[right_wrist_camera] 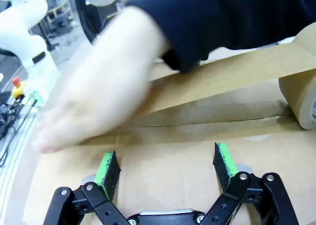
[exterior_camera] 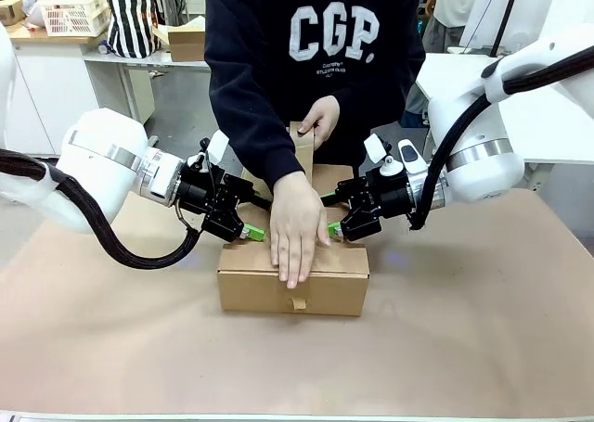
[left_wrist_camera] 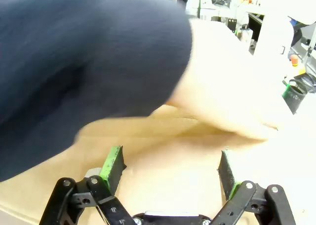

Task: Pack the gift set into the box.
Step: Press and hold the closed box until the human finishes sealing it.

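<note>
The box point(exterior_camera: 251, 287) stands mid-table with its top flaps folded shut; the gift set is hidden. A person's hand point(exterior_camera: 297, 227) lies flat on the lid seam. Their other hand point(exterior_camera: 320, 121) holds up a strip of brown tape point(exterior_camera: 302, 148) behind the box. My left gripper point(exterior_camera: 249, 229) is open at the lid's left end, its green pads low over the cardboard point(left_wrist_camera: 173, 185). At the lid's right end my right gripper point(exterior_camera: 332, 227) is also open over the flap point(right_wrist_camera: 163, 185). Nothing sits between the fingers of either gripper point(left_wrist_camera: 169, 161) point(right_wrist_camera: 165, 161). A tape roll point(right_wrist_camera: 298, 96) shows at the right.
Brown paper covers the table point(exterior_camera: 464, 338), with free room in front of and beside the box. The person stands close at the far edge. Behind them are a white basket point(exterior_camera: 74, 9), a striped bag point(exterior_camera: 130, 23) and a small carton point(exterior_camera: 186, 42).
</note>
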You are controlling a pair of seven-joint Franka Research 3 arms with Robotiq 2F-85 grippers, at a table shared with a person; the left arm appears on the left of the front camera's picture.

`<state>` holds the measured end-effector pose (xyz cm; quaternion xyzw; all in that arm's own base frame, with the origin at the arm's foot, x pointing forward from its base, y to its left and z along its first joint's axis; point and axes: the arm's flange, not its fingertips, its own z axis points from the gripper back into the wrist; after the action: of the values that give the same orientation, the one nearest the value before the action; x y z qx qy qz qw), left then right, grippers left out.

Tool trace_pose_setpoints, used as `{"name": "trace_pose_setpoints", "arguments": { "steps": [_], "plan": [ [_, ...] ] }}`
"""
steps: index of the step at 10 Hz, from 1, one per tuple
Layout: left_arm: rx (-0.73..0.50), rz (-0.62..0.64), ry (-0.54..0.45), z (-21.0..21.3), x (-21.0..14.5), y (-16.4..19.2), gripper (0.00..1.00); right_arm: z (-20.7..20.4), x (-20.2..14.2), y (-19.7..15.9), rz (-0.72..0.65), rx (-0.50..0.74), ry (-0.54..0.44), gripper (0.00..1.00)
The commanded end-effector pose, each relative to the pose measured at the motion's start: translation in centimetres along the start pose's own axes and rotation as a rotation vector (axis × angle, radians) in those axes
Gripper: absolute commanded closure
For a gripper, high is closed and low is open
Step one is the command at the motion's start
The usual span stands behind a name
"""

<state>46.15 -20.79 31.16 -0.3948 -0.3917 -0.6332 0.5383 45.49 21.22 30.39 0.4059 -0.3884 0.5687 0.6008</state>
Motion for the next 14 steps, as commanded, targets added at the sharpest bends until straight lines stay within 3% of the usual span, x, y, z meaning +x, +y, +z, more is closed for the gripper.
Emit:
{"name": "trace_pose_setpoints", "arguments": {
  "steps": [1, 14],
  "plan": [
    [0.002, 0.005, 0.0, -0.08, -0.11, -0.1, 0.0, -0.06, -0.19, 0.07, -0.002, -0.001, 0.005, 0.0],
    [0.002, 0.005, 0.0, -0.08, -0.11, -0.1, 0.0, -0.06, -0.19, 0.07, -0.002, -0.001, 0.005, 0.0]
  ]
}}
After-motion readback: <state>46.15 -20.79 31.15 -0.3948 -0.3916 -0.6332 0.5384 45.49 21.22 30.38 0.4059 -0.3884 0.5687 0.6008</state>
